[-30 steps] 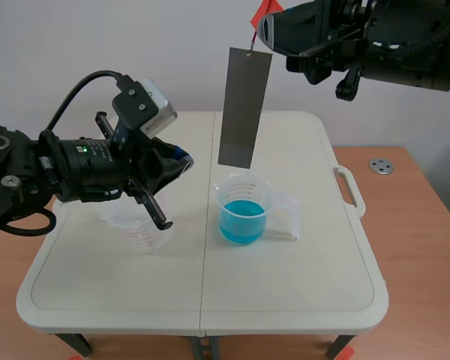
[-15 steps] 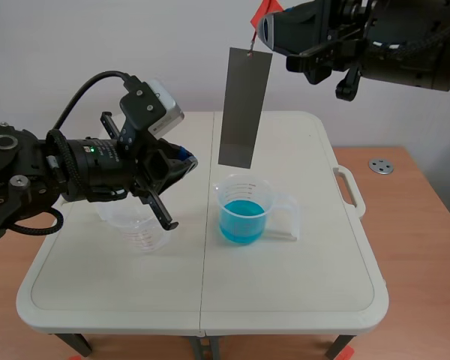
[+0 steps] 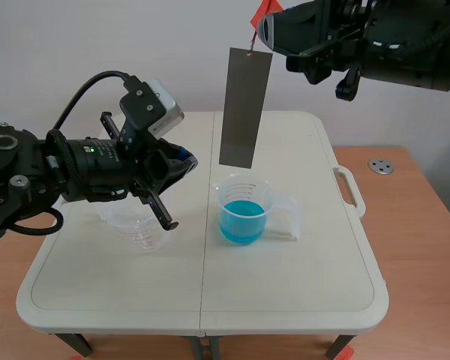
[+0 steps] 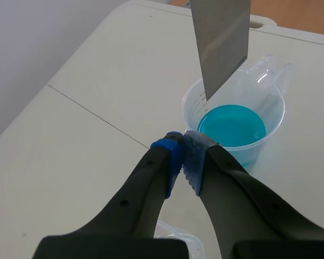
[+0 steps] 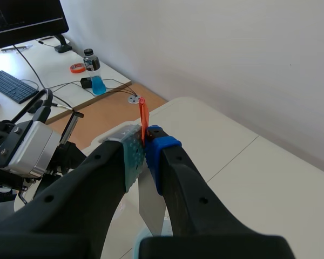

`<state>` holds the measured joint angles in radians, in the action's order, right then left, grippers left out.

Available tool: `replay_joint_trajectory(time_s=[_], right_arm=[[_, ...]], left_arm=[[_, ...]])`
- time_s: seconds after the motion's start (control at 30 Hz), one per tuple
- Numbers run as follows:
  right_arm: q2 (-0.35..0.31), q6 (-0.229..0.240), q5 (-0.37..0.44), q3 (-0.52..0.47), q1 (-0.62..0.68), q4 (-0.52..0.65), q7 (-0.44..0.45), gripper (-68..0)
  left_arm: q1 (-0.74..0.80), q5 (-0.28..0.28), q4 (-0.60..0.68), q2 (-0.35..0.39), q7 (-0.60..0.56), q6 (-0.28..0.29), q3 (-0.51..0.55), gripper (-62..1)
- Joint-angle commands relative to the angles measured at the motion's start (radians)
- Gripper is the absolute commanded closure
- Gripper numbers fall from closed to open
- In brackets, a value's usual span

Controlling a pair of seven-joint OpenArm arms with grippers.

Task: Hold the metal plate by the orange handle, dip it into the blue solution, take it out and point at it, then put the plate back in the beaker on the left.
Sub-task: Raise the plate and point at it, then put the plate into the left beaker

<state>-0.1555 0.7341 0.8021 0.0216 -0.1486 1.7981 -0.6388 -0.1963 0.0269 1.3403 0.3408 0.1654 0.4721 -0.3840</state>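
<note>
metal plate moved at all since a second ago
No. The metal plate hangs at the same height above the beaker of blue solution, held by the right hand.

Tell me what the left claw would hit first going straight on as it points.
Probably the plate, at its lower end; depth is unclear, so the left claw might pass under it to the beaker.

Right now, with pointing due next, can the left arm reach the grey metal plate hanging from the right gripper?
Probably yes: the shut left gripper aims at the grey metal plate, which hangs above the clear beaker of blue solution, nothing between them.
</note>
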Motion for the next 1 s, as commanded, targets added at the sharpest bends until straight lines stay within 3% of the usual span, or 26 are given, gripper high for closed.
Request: replay_joint_trajectory(time_s=[0.0,0.3,0.5,0.7,0.97], right_arm=[[0.0,0.011,0.018,-0.004,-0.012,0.024,0.012,-1.3],[0.0,0.011,0.018,-0.004,-0.012,0.024,0.012,-1.3],[0.0,0.011,0.018,-0.004,-0.012,0.024,0.012,-1.3],[0.0,0.011,0.021,-0.004,-0.012,0.024,0.013,-1.3],[0.0,0.011,0.022,-0.004,-0.013,0.024,0.013,-1.3]], left_arm=[[0.002,0.008,0.013,0.001,-0.01,-0.006,0.003,-2.1],[0.139,0.007,0.09,0.082,-0.053,-0.123,0.067,-2.1],[0.318,0.014,0.212,0.163,-0.098,-0.148,0.198,-2.1],[0.53,0.09,0.307,0.23,-0.15,-0.148,0.352,-2.1],[0.847,0.097,0.356,0.247,-0.264,-0.148,0.531,-2.1]])
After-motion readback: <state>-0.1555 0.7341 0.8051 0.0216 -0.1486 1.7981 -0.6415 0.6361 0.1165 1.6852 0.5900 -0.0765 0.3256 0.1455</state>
